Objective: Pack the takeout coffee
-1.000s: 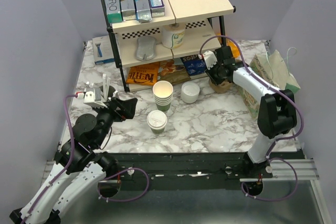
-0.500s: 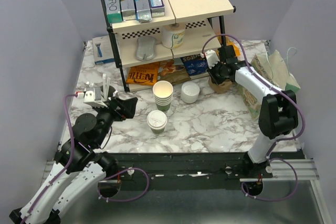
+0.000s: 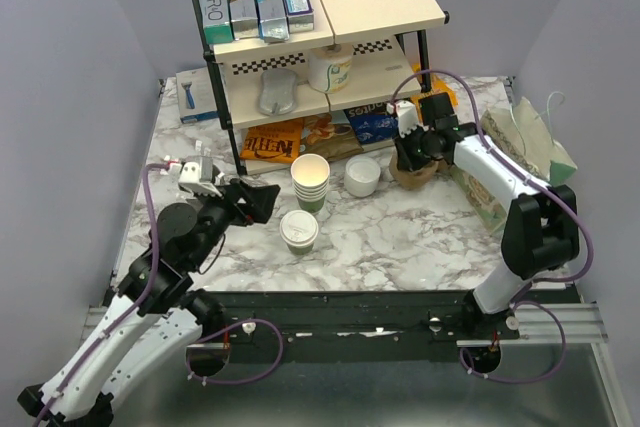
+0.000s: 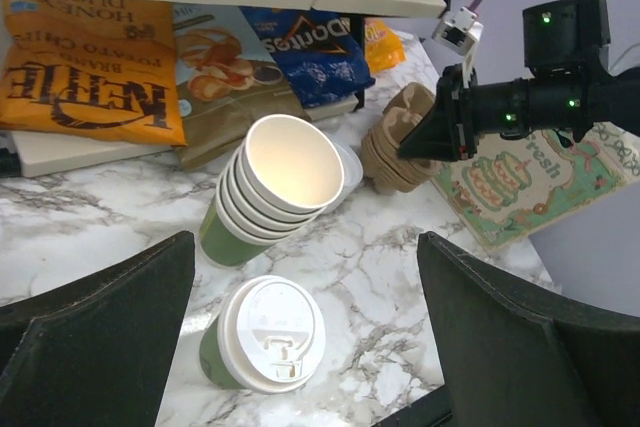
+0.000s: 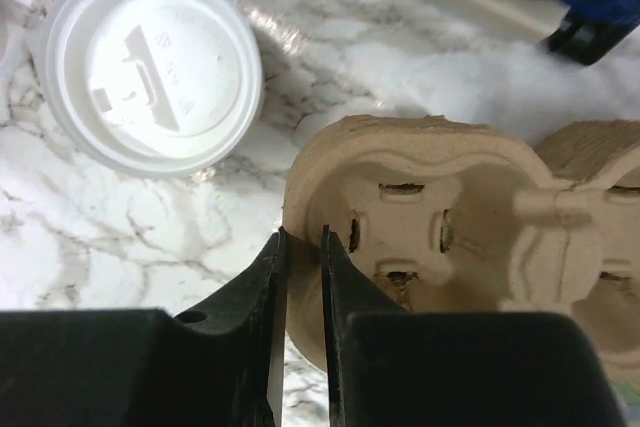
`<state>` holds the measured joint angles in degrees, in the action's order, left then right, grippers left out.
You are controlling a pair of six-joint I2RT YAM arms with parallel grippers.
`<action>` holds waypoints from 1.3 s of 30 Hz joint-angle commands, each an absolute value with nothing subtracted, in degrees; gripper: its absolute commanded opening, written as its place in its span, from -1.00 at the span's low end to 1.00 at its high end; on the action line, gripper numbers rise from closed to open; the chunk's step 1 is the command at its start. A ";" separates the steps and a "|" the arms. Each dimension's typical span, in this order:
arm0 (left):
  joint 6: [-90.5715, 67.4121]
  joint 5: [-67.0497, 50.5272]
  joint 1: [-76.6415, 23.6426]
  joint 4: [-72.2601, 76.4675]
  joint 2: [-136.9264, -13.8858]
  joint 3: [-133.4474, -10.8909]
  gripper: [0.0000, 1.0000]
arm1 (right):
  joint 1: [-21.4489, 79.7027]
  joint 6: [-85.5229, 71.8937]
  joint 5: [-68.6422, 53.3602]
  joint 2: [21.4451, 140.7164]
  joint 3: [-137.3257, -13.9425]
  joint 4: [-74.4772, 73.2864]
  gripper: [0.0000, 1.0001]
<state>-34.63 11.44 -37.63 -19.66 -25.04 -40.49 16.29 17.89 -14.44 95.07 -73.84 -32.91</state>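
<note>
The takeout coffee (image 3: 298, 230), a greenish cup with a white lid, stands upright on the marble table in front of the stack of lidless cups (image 3: 311, 182). In the left wrist view the coffee (image 4: 268, 335) sits low between my left fingers, nearer the left one. My left gripper (image 3: 262, 202) (image 4: 305, 242) is open and empty, just left of the coffee. My right gripper (image 3: 404, 152) (image 5: 300, 247) is shut on the near rim of the brown cardboard cup carrier (image 3: 416, 167) (image 5: 450, 227), which sits on the table at the back right.
A stack of white lids stands between the cup stack and the carrier. A printed paper bag (image 3: 515, 147) stands at the right edge. A shelf (image 3: 320, 37) with boxes and snack bags fills the back.
My left arm has swung forward and right, bringing its open gripper closer to the coffee. My right gripper has shifted slightly left with the carrier.
</note>
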 commanded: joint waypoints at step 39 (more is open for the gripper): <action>-29.00 3.42 -52.18 -10.11 -51.14 -56.07 0.98 | 16.26 4.83 -26.10 82.80 -64.07 -32.34 -0.95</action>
